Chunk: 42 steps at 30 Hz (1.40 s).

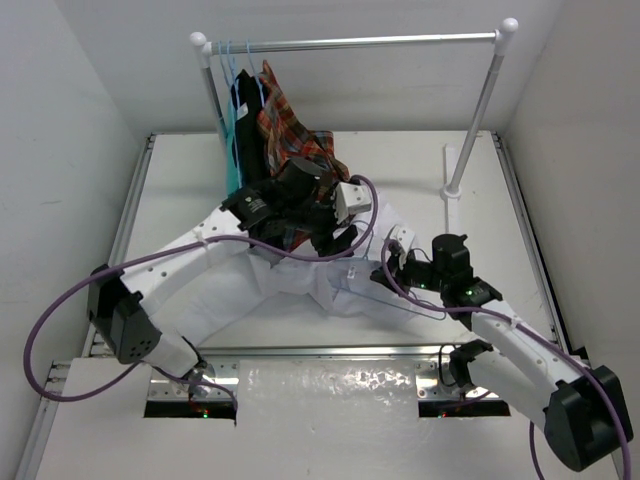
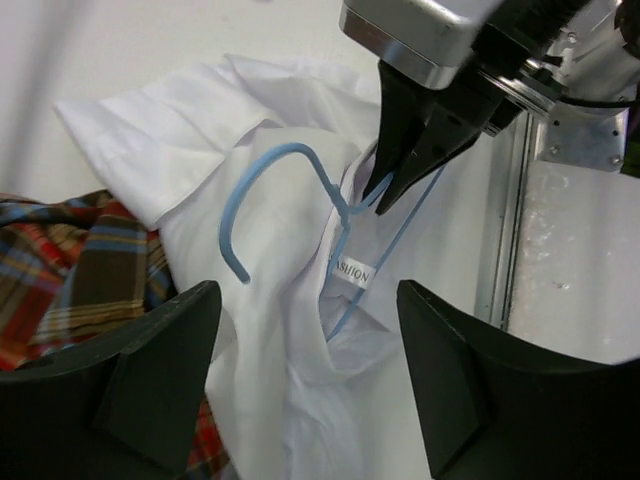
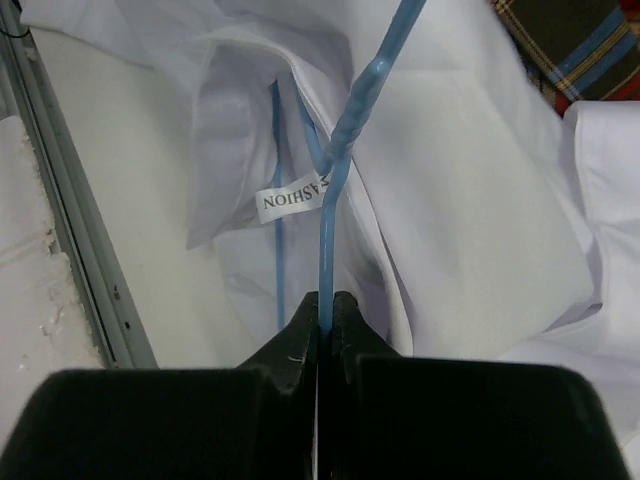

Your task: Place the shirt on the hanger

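- The white shirt [image 1: 300, 292] lies rumpled on the table [image 1: 175, 190]. It sits about midway between the left and right edges, nearer the near edge than the far one.
- Its collar [image 3: 225, 120] gapes open, with the sewn-in label [image 3: 295, 198] showing inside.
- The light-blue wire hanger [image 3: 326, 250] lies at that collar. Its hook [image 2: 290, 147] is held up above the cloth, one arm of the wire runs down inside the collar past the label, and the other arm stays outside.
- The step in hand looks like threading the hanger into the shoulders, and it seems only partly done.
- To do it well, the cloth beside the collar should be lifted or pinned so the opening keeps its shape. The outer arm of the wire can then be slid under the far shoulder at a low angle, with the hook kept clear of the fabric so the thin cloth does not bunch or snag.
- The right gripper [image 3: 322, 303] is clamped tight on the outer arm of the wire, just below the twisted neck, with nothing but the wire between its fingers.
- The left gripper [image 2: 310, 385] hangs over the collar with its fingers spread wide and grips nothing. Whether it brushes the cloth cannot be told.
- A red plaid shirt [image 2: 80, 270] hangs touching the white shirt on its far side.
- A clothes rail [image 1: 370, 42] stands along the far edge.
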Each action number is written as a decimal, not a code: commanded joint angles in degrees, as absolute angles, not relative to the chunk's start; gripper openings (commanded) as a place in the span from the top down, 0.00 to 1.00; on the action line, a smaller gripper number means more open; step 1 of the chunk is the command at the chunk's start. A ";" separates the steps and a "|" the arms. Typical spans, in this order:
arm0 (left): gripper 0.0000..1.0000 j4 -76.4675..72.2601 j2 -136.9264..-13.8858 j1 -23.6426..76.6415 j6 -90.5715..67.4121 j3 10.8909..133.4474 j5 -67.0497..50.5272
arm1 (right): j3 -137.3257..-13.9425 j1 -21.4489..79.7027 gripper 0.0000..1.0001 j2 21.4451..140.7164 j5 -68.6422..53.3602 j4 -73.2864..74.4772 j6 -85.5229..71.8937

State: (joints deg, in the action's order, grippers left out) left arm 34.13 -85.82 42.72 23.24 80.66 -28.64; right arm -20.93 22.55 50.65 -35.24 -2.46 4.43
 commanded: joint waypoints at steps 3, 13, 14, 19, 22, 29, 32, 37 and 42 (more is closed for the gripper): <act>0.30 29.81 -74.99 42.45 27.16 77.09 -25.23 | -20.83 22.94 1.00 52.38 -34.45 -12.48 2.11; 1.00 39.79 -70.83 42.36 46.04 72.61 -27.70 | -21.62 22.94 1.00 54.14 -33.58 -10.81 4.22; 1.00 41.29 -72.14 41.93 45.45 69.12 -23.60 | -22.06 22.85 1.00 54.40 -33.40 -10.38 4.48; 0.66 29.05 -71.55 39.90 32.48 60.83 -21.71 | -23.03 22.94 1.00 54.67 -33.40 -8.26 5.27; 0.56 23.40 -72.24 42.45 27.09 59.24 -17.94 | -22.94 22.94 1.00 54.32 -33.31 -7.91 5.10; 0.56 18.64 -76.02 42.89 22.24 57.74 -15.90 | -23.12 23.03 1.00 54.32 -32.87 -6.07 5.89; 0.56 17.23 -76.29 42.89 21.89 57.48 -18.54 | -23.29 23.03 1.00 53.97 -32.61 -5.19 6.50; 0.61 14.33 -79.80 42.89 19.86 56.34 -15.13 | -23.12 23.11 1.00 54.14 -32.43 -5.10 6.68; 0.96 8.63 -80.86 42.89 22.32 53.62 -10.55 | -22.68 23.11 1.00 54.23 -32.17 -4.84 7.21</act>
State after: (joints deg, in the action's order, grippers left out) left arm 14.92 -80.60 42.70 21.89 54.57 -13.87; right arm -20.82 22.74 54.50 -32.53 -3.86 5.82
